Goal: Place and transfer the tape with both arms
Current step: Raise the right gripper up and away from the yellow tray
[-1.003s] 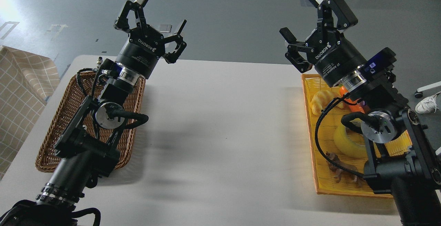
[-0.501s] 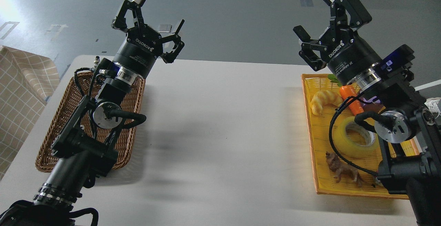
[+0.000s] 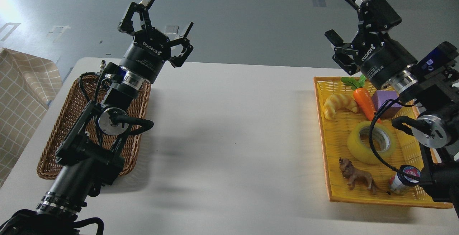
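The tape (image 3: 362, 147), a wide translucent yellow roll with a pale core, lies flat in the yellow tray (image 3: 328, 159) at the right, between a toy carrot and a toy lion. My right gripper (image 3: 342, 20) is open and empty, held high above the tray's far end, well apart from the tape. A black cable of the right arm crosses over the roll. My left gripper (image 3: 171, 11) is open and empty, raised above the far end of the brown wicker basket (image 3: 59, 134) at the left.
The tray also holds a yellow croissant toy (image 3: 337, 104), an orange carrot (image 3: 364, 100), a purple block (image 3: 385, 100), a brown lion figure (image 3: 356, 177) and a small can (image 3: 401, 183). A checked cloth (image 3: 21, 95) lies at the far left. The white table (image 3: 233, 138) spans between basket and tray.
My right arm has swung to the right, uncovering the tape, the carrot, the purple block and the can. The left arm has hardly moved.
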You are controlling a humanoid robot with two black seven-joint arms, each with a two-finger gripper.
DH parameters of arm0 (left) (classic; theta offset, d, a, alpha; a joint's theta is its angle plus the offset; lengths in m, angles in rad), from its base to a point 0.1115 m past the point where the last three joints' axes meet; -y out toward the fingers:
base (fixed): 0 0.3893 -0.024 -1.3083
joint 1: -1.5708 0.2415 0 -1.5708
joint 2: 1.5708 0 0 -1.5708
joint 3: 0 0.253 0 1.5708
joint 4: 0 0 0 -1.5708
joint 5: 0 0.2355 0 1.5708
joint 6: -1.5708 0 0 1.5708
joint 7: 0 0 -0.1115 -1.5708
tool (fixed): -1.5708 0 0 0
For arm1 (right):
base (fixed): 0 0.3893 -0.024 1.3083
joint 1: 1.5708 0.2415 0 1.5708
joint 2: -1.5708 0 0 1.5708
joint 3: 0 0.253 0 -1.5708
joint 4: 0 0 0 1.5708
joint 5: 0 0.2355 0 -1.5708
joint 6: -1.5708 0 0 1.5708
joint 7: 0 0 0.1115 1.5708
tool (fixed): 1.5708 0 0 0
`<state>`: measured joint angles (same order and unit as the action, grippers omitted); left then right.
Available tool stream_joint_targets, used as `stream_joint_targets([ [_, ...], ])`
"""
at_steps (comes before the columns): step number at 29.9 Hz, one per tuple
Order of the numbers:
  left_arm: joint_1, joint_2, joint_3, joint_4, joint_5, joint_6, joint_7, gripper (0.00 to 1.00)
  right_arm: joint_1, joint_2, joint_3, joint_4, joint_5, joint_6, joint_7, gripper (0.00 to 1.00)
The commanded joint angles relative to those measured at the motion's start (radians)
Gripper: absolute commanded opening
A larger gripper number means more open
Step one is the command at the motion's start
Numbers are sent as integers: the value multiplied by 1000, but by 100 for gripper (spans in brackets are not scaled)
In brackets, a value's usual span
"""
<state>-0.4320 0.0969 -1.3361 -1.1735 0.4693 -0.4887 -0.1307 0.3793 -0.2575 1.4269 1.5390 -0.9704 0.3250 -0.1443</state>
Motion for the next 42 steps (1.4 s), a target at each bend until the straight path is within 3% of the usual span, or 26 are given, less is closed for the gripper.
stream_joint_targets([
  [1,-4,7,0,0,0,0,-1,99,-3,-77,0,7,-74,0,0,100],
  [6,-2,7,2,-2,0,0,0,99,-6,-155,-5,9,-220,6,0,100],
  [15,-7,-8,0,-2,0,0,0,99,-34,-198,24,49,-218,14,28,100],
  [18,-10,-8,-2,-2,0,0,0,99,-63,-198,104,62,-218,83,121,100],
  [20,-11,-8,-2,-6,0,0,-1,99,-78,-189,150,66,-218,109,149,100],
  [29,-10,-2,-2,-23,0,0,-1,99,-147,-189,332,89,-218,124,155,98],
  [36,-11,-8,-2,-23,0,0,-1,99,-194,-140,379,104,-218,100,149,98],
  [42,-11,-5,-2,-23,0,0,-1,99,-229,-178,392,170,-215,146,146,100],
])
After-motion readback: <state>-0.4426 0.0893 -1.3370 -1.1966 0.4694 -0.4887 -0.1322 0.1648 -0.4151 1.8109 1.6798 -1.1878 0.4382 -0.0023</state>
